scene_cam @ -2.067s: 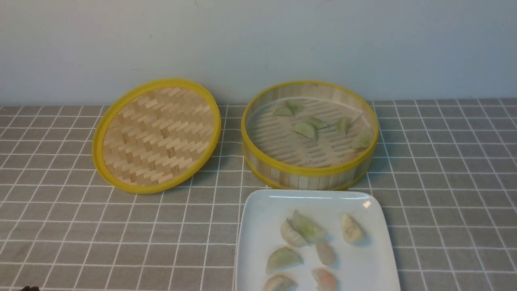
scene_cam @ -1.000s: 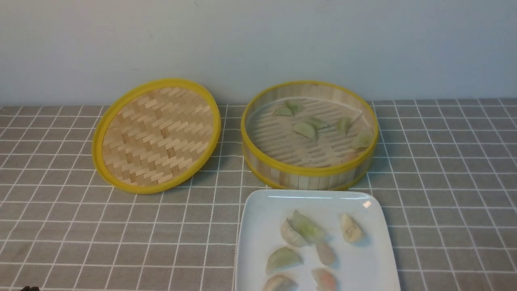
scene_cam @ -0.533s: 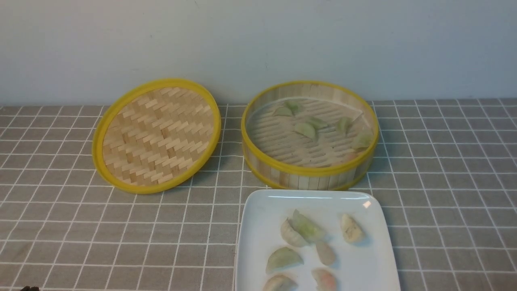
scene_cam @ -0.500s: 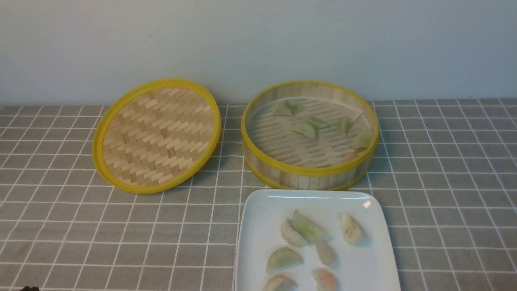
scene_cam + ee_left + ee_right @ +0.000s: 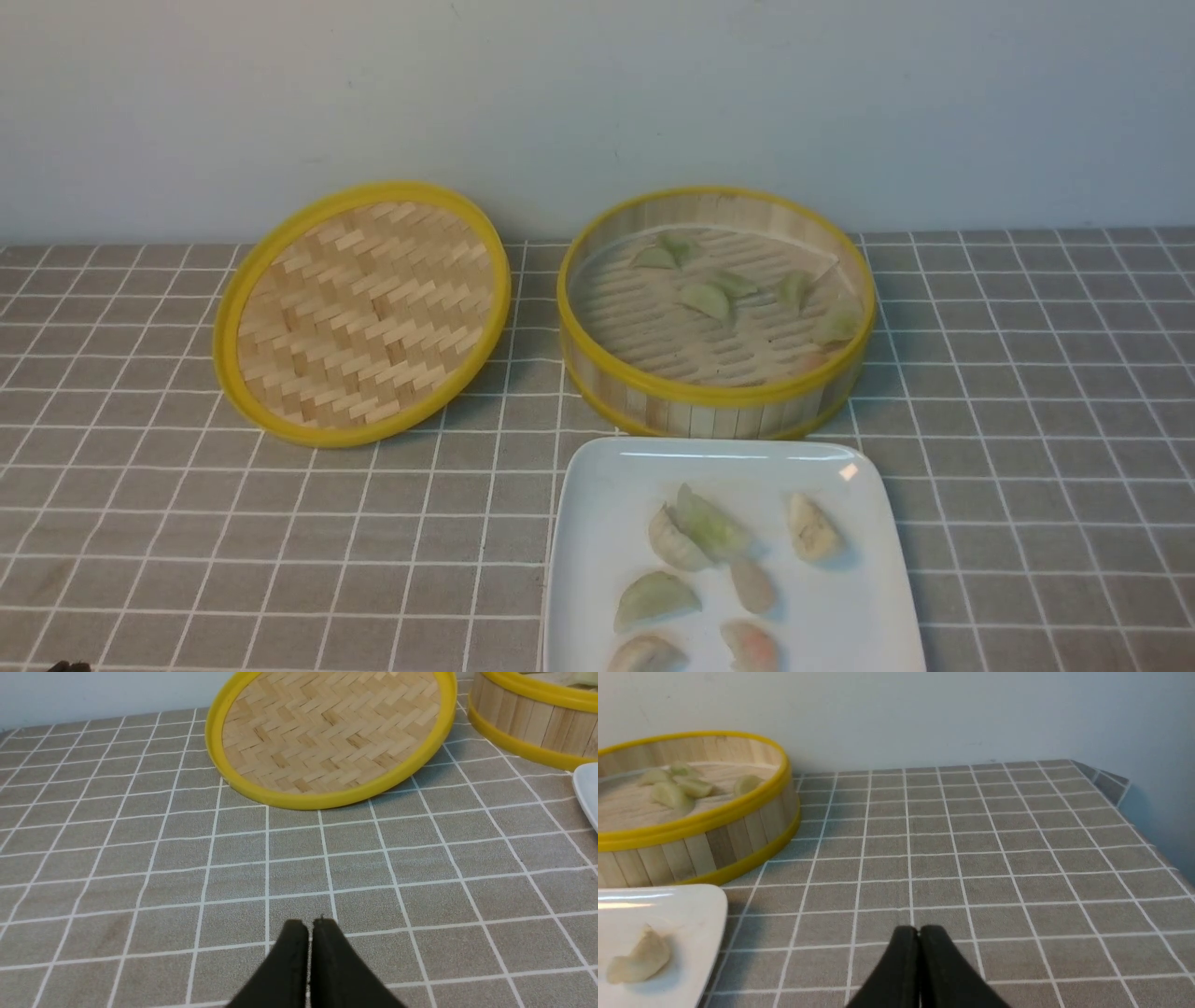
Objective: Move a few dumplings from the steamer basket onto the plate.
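Observation:
The steamer basket (image 5: 714, 395) stands at the back of the table, right of centre, with several pale green dumplings (image 5: 707, 300) on its slatted floor. Just in front of it lies the white plate (image 5: 593, 560), holding several dumplings (image 5: 711, 527). My left gripper (image 5: 309, 924) is shut and empty, low over the cloth in front of the lid, with the basket wall (image 5: 528, 718) and the plate's edge (image 5: 587, 788) off to its right. My right gripper (image 5: 919, 929) is also shut and empty, over the cloth to the right of the plate (image 5: 691, 914) and the basket (image 5: 705, 844).
The flat woven lid (image 5: 364, 313) with its yellow rim lies tilted to the left of the basket, also in the left wrist view (image 5: 327, 732). A pale wall runs close behind both. The table's far right corner (image 5: 1120, 784) shows in the right wrist view.

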{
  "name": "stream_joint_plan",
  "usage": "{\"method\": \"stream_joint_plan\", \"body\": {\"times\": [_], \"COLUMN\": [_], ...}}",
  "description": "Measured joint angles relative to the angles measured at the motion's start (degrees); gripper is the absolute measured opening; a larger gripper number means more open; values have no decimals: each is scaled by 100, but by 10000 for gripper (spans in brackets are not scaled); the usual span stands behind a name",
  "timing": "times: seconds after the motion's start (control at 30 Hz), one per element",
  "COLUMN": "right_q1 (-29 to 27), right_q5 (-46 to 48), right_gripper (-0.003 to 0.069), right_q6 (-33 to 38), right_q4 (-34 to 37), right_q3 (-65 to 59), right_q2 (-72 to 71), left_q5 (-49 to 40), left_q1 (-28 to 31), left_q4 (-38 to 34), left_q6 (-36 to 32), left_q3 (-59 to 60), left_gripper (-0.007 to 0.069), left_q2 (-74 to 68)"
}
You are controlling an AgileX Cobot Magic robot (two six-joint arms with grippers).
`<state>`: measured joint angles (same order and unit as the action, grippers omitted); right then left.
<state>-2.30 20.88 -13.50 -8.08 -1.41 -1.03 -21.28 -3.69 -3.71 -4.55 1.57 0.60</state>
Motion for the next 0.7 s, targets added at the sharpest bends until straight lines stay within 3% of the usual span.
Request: {"method": "stream_joint_plan", "body": {"times": [0.13,0.7], "right_q1": [0,0], "right_q5": [0,0], "right_gripper": [-15,-15], "right_q6": [304,244], "right_q4": [163,202], "right_q3": [0,0], "right_q2": [0,0], "left_q5": [0,0], "left_q1": [0,0], "left_q4": [0,0], "left_q6": [0,0], "left_q3": [0,0], "left_gripper": [-5,-5], "left_q2": [0,0]}}
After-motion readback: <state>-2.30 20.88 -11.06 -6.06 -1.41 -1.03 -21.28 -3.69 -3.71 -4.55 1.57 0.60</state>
